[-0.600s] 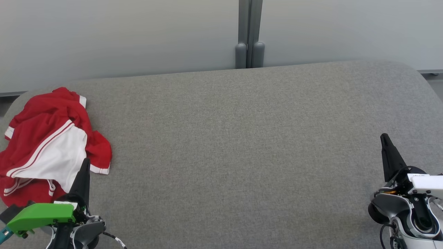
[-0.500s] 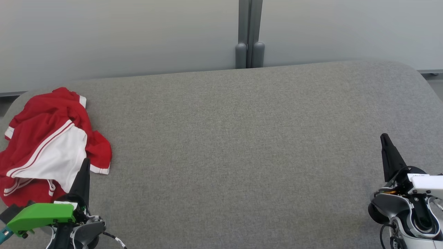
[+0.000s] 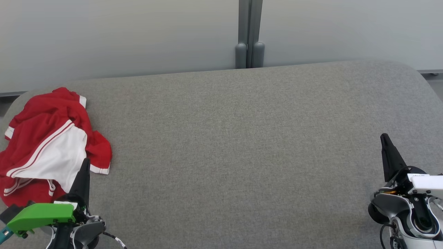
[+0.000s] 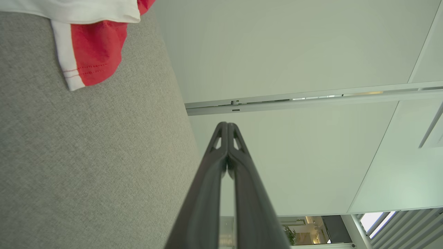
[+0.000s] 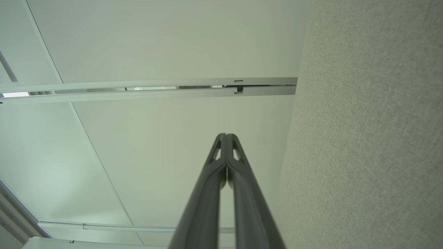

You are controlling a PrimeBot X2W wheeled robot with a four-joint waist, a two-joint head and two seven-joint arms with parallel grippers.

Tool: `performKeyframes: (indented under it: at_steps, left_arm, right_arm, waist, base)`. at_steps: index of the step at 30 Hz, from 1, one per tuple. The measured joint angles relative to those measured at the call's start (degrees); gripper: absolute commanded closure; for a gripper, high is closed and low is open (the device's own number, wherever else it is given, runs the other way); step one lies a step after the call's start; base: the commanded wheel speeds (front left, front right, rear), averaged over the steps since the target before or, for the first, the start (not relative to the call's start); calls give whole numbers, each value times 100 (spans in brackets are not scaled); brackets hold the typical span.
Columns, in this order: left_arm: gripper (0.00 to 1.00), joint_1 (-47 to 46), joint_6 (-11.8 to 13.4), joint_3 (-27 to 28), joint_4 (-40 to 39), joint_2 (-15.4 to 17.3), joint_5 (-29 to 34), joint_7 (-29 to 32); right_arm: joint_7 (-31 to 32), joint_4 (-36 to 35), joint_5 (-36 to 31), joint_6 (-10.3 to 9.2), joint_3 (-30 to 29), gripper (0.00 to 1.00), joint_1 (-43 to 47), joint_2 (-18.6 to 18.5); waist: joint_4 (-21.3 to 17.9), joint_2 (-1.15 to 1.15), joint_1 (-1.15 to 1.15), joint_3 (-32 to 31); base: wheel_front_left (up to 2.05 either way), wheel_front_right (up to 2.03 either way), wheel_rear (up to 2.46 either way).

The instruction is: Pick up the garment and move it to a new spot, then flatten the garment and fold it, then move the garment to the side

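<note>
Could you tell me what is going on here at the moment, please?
A crumpled red and white garment lies at the left end of a grey padded table. Nothing is being handled. The left gripper is shut and empty, close to the garment's near edge. The right gripper is shut and empty over the table's far right. The garment has not yet been picked up.

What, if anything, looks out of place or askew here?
Only the red and white garment: it lies crumpled at the left end of the grey padded surface, folds overlapping, not flat. Nothing looks spilled or damaged.
</note>
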Motion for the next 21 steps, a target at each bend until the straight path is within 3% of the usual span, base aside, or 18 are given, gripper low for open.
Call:
performKeyframes:
  at_steps: [21]
  left_arm:
    - [100, 0, 0, 0, -1, 0, 0, 0]
  right_arm:
    - [0, 0, 0, 0, 0, 100, 0, 0]
  waist:
    - [0, 0, 0, 0]
  base:
    - [0, 0, 0]
